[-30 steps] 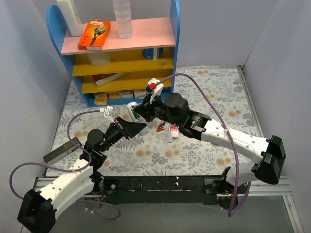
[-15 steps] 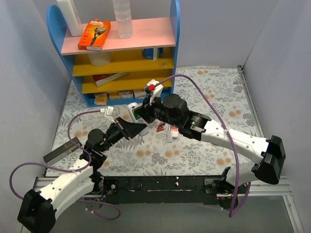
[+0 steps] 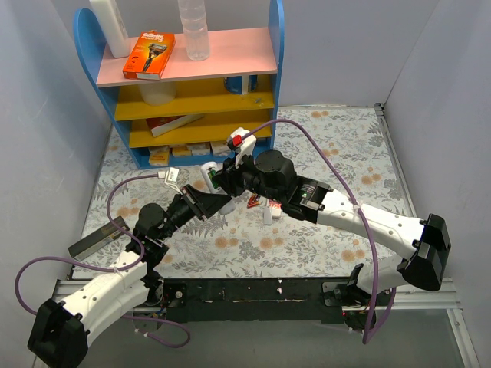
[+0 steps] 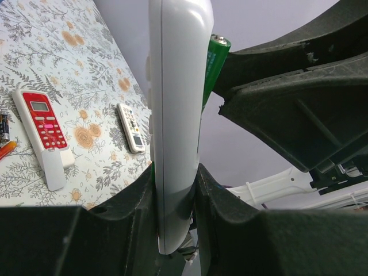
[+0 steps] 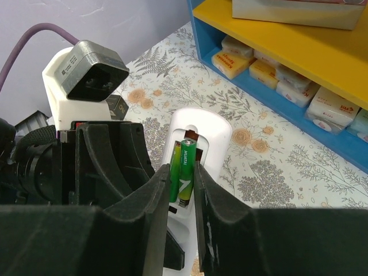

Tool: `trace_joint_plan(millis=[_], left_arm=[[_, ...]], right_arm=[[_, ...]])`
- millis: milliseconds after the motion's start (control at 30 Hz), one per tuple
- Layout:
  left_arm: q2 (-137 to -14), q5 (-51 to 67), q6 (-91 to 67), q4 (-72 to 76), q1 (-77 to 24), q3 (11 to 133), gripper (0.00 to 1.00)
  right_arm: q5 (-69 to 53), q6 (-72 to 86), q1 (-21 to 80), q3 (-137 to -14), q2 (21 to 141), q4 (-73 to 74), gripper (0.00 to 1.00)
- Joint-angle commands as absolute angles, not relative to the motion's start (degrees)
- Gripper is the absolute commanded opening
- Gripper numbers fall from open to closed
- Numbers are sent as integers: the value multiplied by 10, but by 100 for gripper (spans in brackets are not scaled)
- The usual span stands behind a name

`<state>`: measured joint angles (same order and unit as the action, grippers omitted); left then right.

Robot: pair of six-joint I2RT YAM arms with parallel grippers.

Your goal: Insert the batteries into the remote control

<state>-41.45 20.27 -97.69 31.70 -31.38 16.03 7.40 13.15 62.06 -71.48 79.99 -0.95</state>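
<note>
A white mark like a 7 stands on the green battery [image 5: 187, 172]; the orange box [image 3: 149, 54] carries white lettering, too small to be read here

Orange box [image 3: 149, 54], clear bottle [image 3: 194, 29] atop blue shelf [image 3: 84, 46]; red-and-white remote [image 4: 45, 135], narrow white remote [image 4: 131, 127] on floral cloth [image 3: 337, 146]

Remote control [image 4: 175, 103]: smooth, glossy white plastic. Batteries [image 5: 186, 167]: shiny green wrap, metal cap. Counter [image 4: 86, 75]: matt floral-printed covering.
</note>
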Motion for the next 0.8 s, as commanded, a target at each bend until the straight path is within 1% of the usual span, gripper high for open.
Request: trace_joint_plan(millis=[0,100,133,167,233,267,300,333,433,467,500,533,567,600,700,767], left_arm=[[-410,214,-977,360,-314,178,0],[-410,214,-980,359,-314,175,0],[-411,215,-980,359,-314,175,0],[-411,216,-982,359,-314,173,0],[-412,216,-984,359,-314,172,0],[-413,220,-986,359,-313,171,0],[-413,221,-988,358,-314,172,0],[-416,224,-988,357,-314,173,0],[-423,236,-988,359,-314,177,0],[-426,240,-988,359,-314,178,0],[-429,250,-989,360,-314,179,0],[-431,256,-989,360,-314,180,0],[-433,262,-988,360,-314,182,0],[-439,274,-986,365,-314,184,0],[-449,293,-986,373,-314,185,0],[-452,308,-983,375,-314,192,0]], right_arm=[[107,117,620,-743,794,-1,31],[100,104,620,-755,789,17,34],[96,98,620,-759,787,18,36],[89,91,620,-770,784,19,41],[74,58,619,-779,779,27,43],[68,43,619,-783,772,29,48],[55,27,618,-785,767,37,50],[42,-18,617,-787,762,42,51],[13,-77,609,-793,740,72,55],[4,-127,601,-791,735,80,56],[-36,-150,599,-788,730,87,57],[-46,-172,597,-786,725,100,59],[-62,-224,592,-783,716,106,63],[-94,-244,589,-781,711,112,64],[-145,-308,582,-789,707,145,65],[-166,-324,575,-802,713,166,61]])
